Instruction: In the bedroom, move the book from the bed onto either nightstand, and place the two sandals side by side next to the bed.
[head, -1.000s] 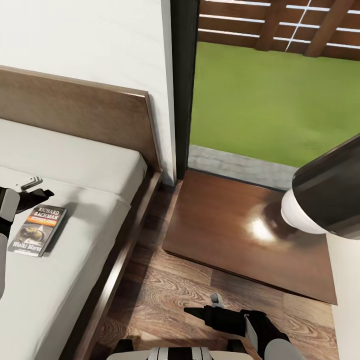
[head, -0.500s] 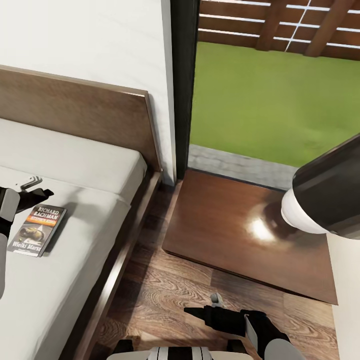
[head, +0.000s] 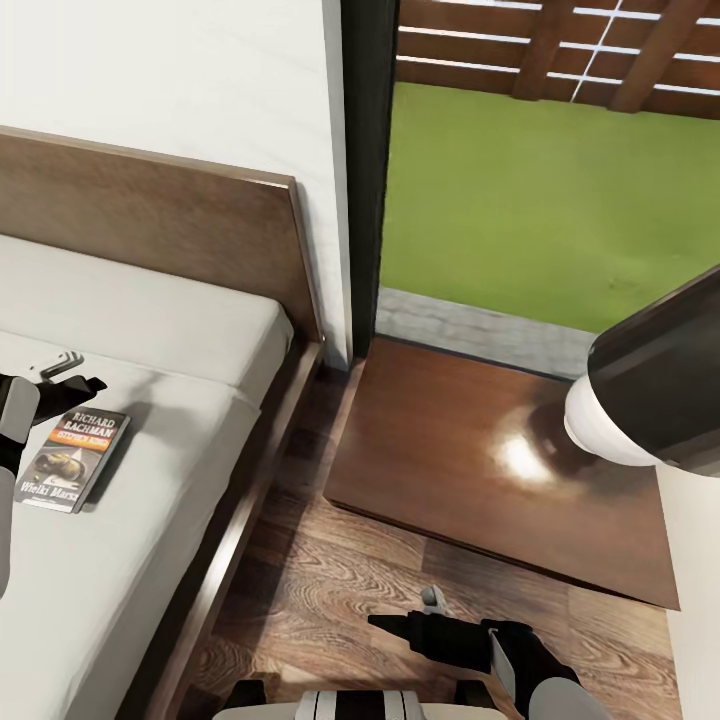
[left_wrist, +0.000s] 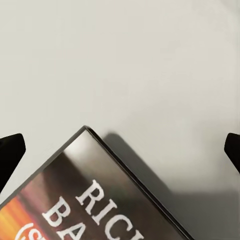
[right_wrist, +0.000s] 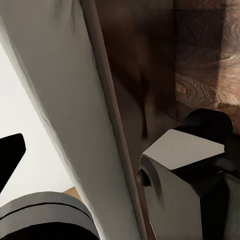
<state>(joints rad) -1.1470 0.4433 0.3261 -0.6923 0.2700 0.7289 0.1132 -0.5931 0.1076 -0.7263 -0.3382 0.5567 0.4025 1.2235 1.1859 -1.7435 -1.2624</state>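
on the pale mattress of the bed (head: 150, 330) lies the book (head: 73, 459) (cover up); the left gripper (head: 66, 379) hovers just above it, fingers spread wide, while the right gripper (head: 425, 622) hangs over the floor, its opening unclear.

Dark book (head: 73, 458), orange band; brown nightstand (head: 480, 470)

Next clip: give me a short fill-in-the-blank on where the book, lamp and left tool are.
1. The book lies flat on the ______.
2. The lamp stands on the glossy ______.
3. The left tool is beside the book with its fingers ______.
4. Through the window the ground outside is ______ grass.

Missing words: bed; nightstand; open; green
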